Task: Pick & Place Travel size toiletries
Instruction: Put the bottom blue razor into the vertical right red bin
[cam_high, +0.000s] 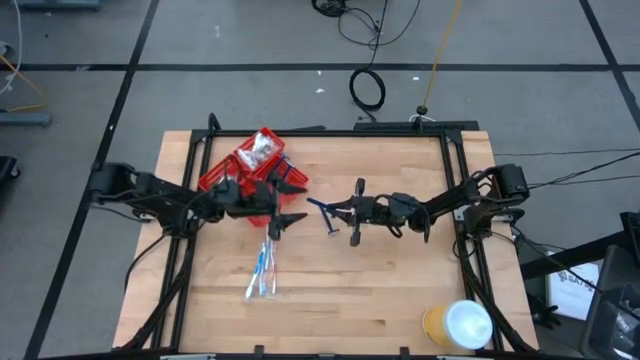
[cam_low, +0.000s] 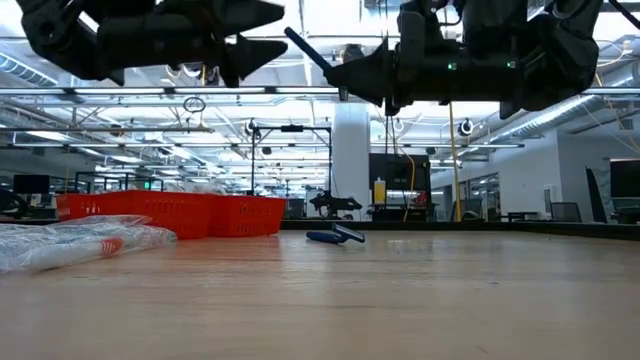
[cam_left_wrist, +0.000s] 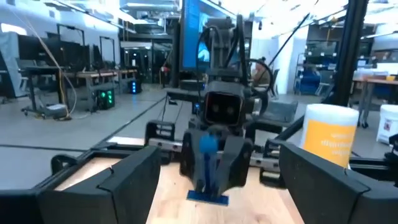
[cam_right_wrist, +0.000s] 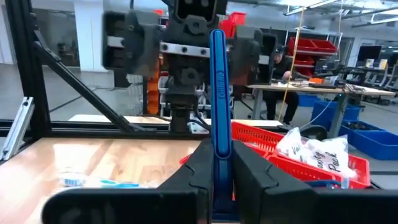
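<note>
Packets (cam_high: 261, 148) already sit in your red tray (cam_high: 215, 178) at upper left, while toothbrushes (cam_high: 264, 270) wait on the tabletop (cam_high: 380, 300); your right tool (cam_high: 343, 214) clamps a blue stick (cam_right_wrist: 219, 87) mid-frame, and your left tool (cam_high: 288, 202) hangs spread wide, empty.

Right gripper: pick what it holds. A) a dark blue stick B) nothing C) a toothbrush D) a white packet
A: the right gripper is shut on a dark blue stick that stands up between its fingers, facing the open left gripper.
</note>
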